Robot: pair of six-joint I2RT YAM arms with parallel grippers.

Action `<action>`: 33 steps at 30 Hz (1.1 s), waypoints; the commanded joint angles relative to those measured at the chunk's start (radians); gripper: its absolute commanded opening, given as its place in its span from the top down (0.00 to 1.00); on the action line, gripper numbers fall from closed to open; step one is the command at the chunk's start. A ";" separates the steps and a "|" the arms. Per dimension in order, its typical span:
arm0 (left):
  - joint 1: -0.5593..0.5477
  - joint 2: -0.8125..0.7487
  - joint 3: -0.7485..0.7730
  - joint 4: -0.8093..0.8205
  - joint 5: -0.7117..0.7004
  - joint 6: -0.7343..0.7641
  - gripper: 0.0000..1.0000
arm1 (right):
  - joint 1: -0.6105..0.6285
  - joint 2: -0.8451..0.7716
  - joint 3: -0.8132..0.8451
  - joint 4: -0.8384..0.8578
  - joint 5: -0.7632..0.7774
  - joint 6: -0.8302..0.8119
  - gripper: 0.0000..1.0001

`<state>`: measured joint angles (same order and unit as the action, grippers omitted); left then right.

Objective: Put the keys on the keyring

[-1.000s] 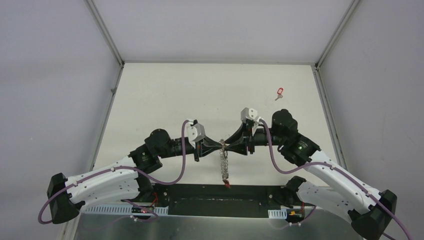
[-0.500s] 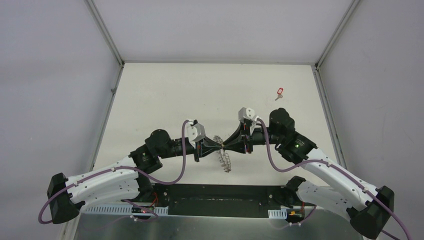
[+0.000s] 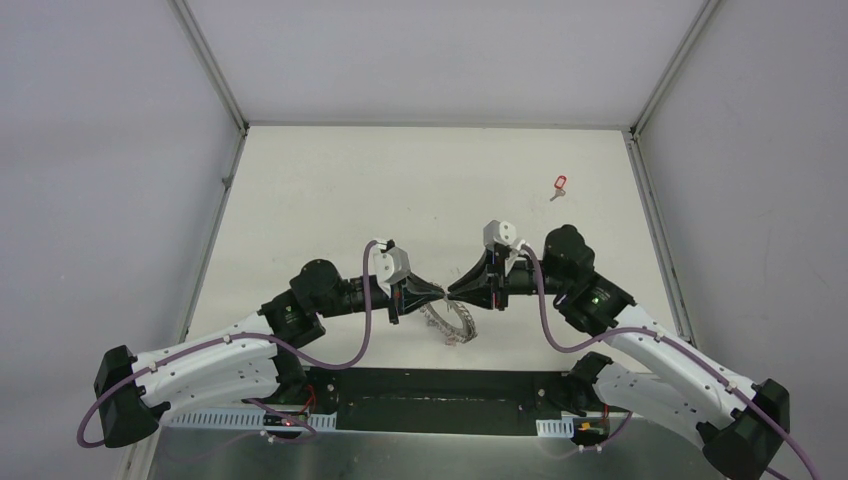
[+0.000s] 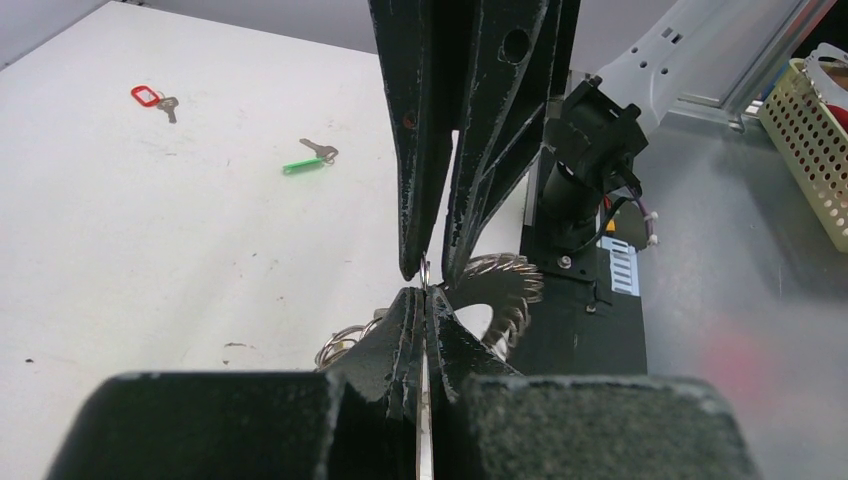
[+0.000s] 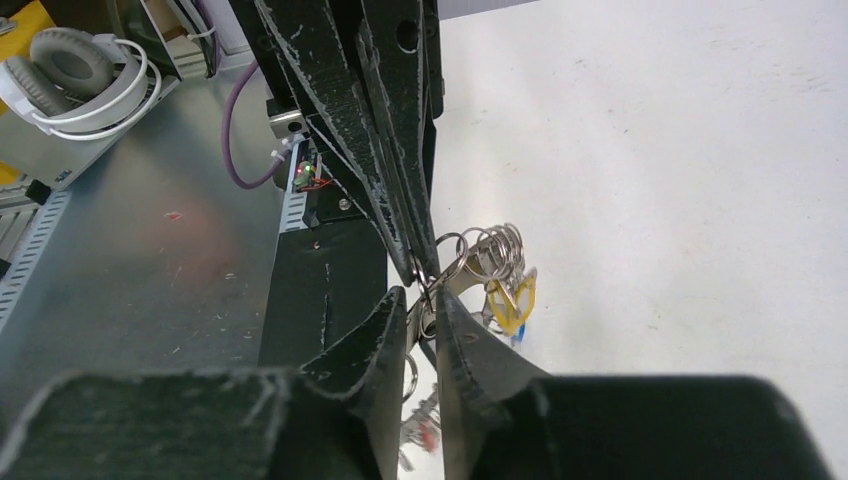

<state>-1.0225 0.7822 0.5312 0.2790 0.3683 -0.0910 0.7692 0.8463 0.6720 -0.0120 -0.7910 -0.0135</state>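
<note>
While left gripper [image 4: 423,305] clenches the keyring and right gripper [image 5: 424,305] closes on it, a yellow-tagged key [image 5: 510,297] appears fitted; red-tagged key [image 3: 560,184] and green-tagged key [image 4: 310,160] lie loose.

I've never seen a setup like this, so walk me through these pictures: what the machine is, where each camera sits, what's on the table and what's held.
These are two robot arms bolted at the table's near edge. The wide picture comes from a fixed camera above and behind them. The other two come from a camera on each wrist. The left claw and right claw meet tip to tip, the right one closing on the keyring that the left one pinches, a metal ring fringed with small silver rings, which dangles below them. A yellow tag hangs on it. On the white table lie two loose keys: a red-tagged key and a green-tagged key.
</note>
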 commanded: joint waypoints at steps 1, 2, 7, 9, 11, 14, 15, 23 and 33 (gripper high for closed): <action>-0.008 -0.017 0.009 0.122 0.012 -0.017 1.00 | -0.015 -0.031 -0.022 0.103 -0.002 0.045 0.83; -0.008 -0.017 0.009 0.123 0.013 -0.019 1.00 | -0.018 -0.031 -0.023 0.105 -0.002 0.052 0.83; -0.008 -0.018 0.009 0.126 0.023 -0.021 1.00 | -0.030 -0.034 -0.034 0.130 -0.022 0.079 0.78; -0.008 -0.018 0.010 0.128 0.025 -0.022 1.00 | -0.035 -0.032 -0.036 0.149 -0.034 0.091 0.78; -0.008 -0.017 0.010 0.130 0.026 -0.024 1.00 | -0.037 -0.029 -0.036 0.162 -0.043 0.098 0.78; -0.008 -0.016 0.012 0.130 0.029 -0.023 1.00 | -0.041 -0.020 -0.032 0.169 -0.053 0.109 0.88; -0.009 -0.017 0.013 0.129 0.029 -0.022 1.00 | -0.043 -0.017 -0.030 0.171 -0.058 0.110 0.90; -0.009 -0.018 0.016 0.132 0.032 -0.018 1.00 | -0.046 0.024 -0.017 0.179 -0.108 0.116 0.88; -0.008 -0.017 0.013 0.140 0.031 -0.018 1.00 | -0.046 0.031 -0.022 0.192 -0.098 0.114 1.00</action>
<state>-1.0222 0.7822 0.5301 0.3088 0.3763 -0.0971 0.7242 0.8791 0.6392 0.1265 -0.8806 0.1001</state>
